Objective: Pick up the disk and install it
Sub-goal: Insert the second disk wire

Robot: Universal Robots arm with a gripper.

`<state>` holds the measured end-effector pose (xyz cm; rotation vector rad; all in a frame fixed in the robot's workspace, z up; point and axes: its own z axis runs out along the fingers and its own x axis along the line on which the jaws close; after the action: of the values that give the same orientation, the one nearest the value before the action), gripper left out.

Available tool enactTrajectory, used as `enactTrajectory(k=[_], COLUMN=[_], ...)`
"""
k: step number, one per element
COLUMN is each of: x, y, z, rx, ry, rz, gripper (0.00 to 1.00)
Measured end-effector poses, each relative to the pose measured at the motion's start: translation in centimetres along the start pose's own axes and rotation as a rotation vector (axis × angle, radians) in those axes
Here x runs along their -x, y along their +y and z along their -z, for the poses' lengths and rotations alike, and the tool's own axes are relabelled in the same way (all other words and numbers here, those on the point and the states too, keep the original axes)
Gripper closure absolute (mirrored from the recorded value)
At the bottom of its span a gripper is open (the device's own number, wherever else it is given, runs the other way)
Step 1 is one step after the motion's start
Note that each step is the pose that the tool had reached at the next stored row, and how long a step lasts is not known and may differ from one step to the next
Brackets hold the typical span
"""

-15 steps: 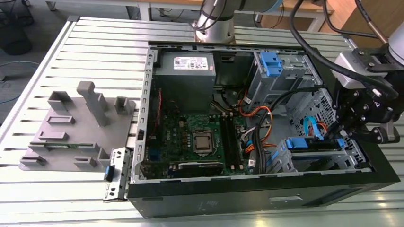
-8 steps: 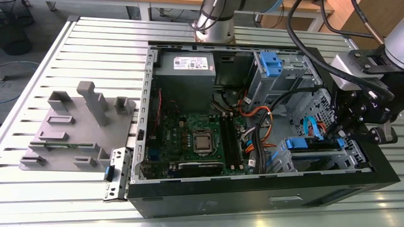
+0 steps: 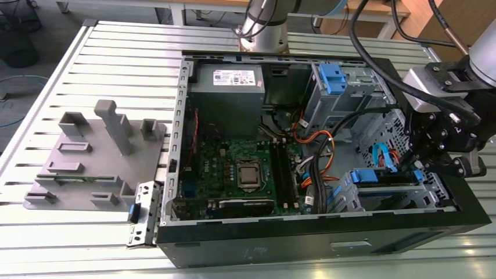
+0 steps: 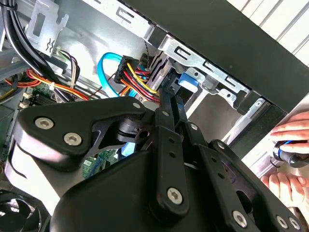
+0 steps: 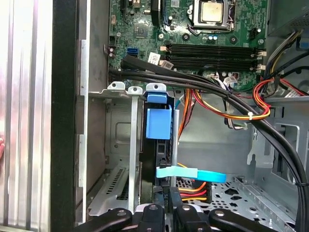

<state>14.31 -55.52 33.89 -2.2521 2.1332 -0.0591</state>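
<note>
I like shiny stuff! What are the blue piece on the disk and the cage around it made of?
The blue bracket on the disk looks like plastic: smooth, evenly coloured, softly glossy. The drive cage around it looks like bare sheet metal: grey, thin, with folded tabs and punched holes. The black pincer near it has a matte finish with metal screws; its own material is harder to tell.

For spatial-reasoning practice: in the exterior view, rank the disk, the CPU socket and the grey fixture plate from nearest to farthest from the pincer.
1. Disk, in its cage just beside the pincer.
2. CPU socket, mid-motherboard.
3. Grey fixture plate, outside the case, at the exterior view's left.
</note>
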Motion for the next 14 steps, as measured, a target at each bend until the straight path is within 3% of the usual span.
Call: enactTrajectory(k=[14], x=[-0.05], y=[0.12], z=[-0.22], rx=[-0.0028], ry=[0.0001], rz=[0.001], gripper=[0.84])
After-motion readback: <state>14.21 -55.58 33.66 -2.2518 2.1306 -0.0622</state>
